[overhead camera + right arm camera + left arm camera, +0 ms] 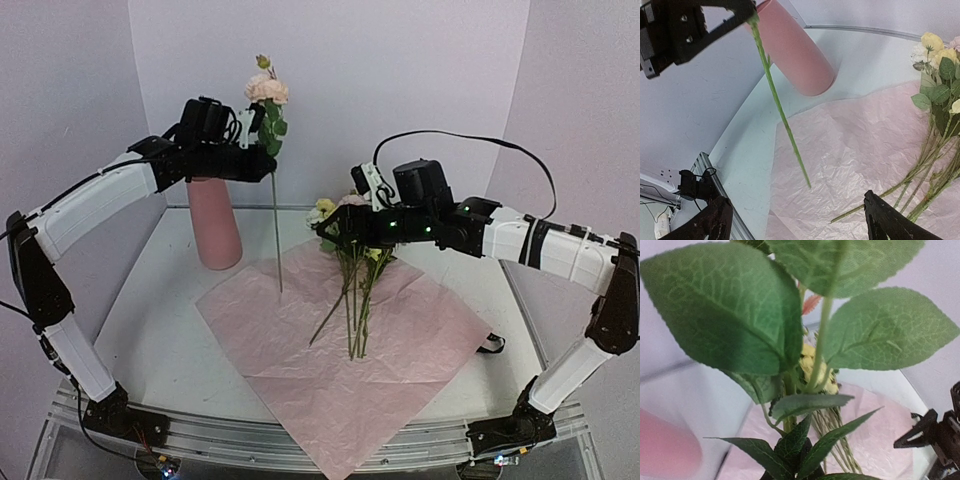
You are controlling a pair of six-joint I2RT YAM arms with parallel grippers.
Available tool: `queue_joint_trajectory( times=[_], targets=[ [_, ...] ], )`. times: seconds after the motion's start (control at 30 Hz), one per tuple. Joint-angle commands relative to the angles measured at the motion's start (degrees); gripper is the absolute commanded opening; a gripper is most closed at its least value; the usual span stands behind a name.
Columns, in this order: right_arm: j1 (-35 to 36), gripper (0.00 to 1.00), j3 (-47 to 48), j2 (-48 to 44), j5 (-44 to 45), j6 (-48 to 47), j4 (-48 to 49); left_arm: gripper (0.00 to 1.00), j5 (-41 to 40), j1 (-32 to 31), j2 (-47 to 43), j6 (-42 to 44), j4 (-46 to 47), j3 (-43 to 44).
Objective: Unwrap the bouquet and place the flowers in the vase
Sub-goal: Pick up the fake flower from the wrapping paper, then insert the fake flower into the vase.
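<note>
The white counter [160, 330] carries a sheet of crinkled pink paper [330, 390], spread open and flat, so the unwrapping part looks done. What is in hand is the transfer of stems, one at a time as far as can be judged.

The vase [214, 225] stands upright on bare counter just off the paper's far left corner. No stem shows in it from the top view. Most of the flowers [355, 290] lie as a loose bunch on the paper's middle, blooms towards the back wall and stems fanned towards the arms.

One single flower [277, 230] is aloft, its pink bloom uppermost and its long stem hanging nearly straight. Its tip hangs over the paper just right of the vase, and appears to sit lower than the rim.

The left end effector [265, 165] is closed on that stem just under the leaves. The right end effector [797, 200] hovers low over the bunch with its fingers spread wide, holding nothing.

The next move seems to call for raising the held stem until its tip clears the rim. It then needs carrying leftwards over the narrow mouth and lowering straight before release. The opening is narrow, so a tilted stem could catch the rim or nudge the vase.
</note>
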Motion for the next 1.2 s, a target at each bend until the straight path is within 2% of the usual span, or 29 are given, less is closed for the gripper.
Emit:
queue_joint_trajectory(
  times=[0.0, 0.13, 0.27, 0.4, 0.53, 0.8, 1.17],
  targets=[
    [0.05, 0.92, 0.74, -2.34, 2.27, -2.03, -0.6, 0.0, -18.74, 0.1, -3.36, 11.45, 1.41, 10.91],
    [0.05, 0.92, 1.59, -1.81, 2.03, -2.28, -1.23, 0.0, -25.8, 0.11, -3.01, 15.25, 3.27, 17.55],
    [0.08, 0.92, 2.47, -1.4, 1.8, -2.55, -1.79, 0.0, -26.23, 0.1, -5.69, 16.1, 8.61, 18.69],
    [0.08, 0.92, 3.33, -1.31, 2.03, -3.02, -2.32, 0.0, -27.3, 0.1, -9.41, 18.77, 15.07, 16.66],
    [0.07, 0.92, 4.45, -1.29, 2.21, -3.27, -2.9, 0.0, -29.11, 0.09, -12.93, 25.32, 22.58, 12.81],
    [0.06, 0.92, 4.54, -1.05, 2.22, -3.44, -3.39, 0.0, -34.13, 0.1, -15.47, 35.62, 29.29, 9.45],
    [0.08, 0.92, 4.25, -1.18, 3.47, -3.56, -3.44, 0.0, -36.15, 0.1, -16.49, 37.72, 33.95, 3.34]
  ],
)
